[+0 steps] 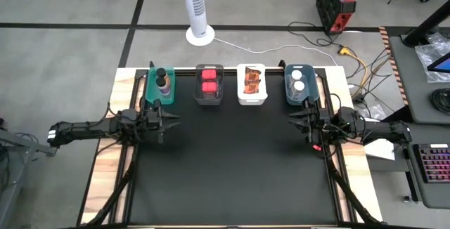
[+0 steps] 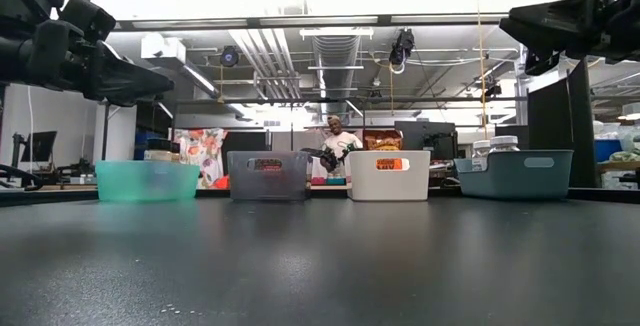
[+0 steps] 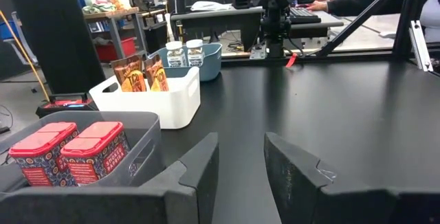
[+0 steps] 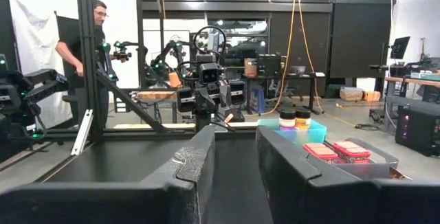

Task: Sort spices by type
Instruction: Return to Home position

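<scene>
Four bins stand in a row along the table's far edge. The teal bin (image 1: 152, 88) holds two dark-capped bottles (image 1: 163, 81). Two red square tubs (image 3: 69, 152) sit in the grey bin (image 1: 209, 101). In the white bin (image 1: 252, 100) two orange-brown packets (image 3: 139, 73) stand upright. The blue bin (image 1: 287, 92) holds two white-capped jars (image 1: 298, 80). My left gripper (image 3: 240, 145) hangs level at the table's left side, near the teal bin, open with nothing between its fingers. My right gripper (image 4: 236, 138) hangs at the right side, near the blue bin, open, with nothing between its fingers.
The black mat (image 1: 232, 166) stretches bare between the two arms, from the bins to the near edge. A white tower fan (image 1: 197, 8) stands on the floor beyond the far edge. A person (image 2: 338, 141) shows in the room behind the table.
</scene>
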Controlling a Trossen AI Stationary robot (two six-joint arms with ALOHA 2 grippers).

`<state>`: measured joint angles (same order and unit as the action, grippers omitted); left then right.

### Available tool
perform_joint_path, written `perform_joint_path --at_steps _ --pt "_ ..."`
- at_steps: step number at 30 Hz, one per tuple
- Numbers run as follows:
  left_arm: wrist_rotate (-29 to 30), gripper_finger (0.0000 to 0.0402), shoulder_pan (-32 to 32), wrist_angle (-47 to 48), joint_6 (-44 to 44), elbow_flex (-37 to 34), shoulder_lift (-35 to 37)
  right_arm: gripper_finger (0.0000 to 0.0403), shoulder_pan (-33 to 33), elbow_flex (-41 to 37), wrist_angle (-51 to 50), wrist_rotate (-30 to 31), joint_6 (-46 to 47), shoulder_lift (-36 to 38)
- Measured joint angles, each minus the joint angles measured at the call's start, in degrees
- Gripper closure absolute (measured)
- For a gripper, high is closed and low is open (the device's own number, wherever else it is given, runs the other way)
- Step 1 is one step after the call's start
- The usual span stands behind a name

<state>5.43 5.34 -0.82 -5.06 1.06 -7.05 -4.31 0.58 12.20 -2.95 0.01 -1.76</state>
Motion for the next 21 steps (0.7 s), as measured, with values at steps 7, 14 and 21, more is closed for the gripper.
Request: perform_joint_path --at_steps 7,14,21 --pt "-0.01 0.0301 0.0 0.0 0.0 0.0 0.0 0.0317 0.01 0.0 0.01 -0.01 0.0 0.0" --pt "0.0 0.0301 0.0 0.0 0.0 0.0 0.0 0.0336 0.01 0.0 -0.01 -0.01 0.0 0.0" --pt "0.0 0.0301 0.0 0.0 0.0 0.0 0.0 0.0344 0.01 0.0 0.01 0.01 0.0 0.0"
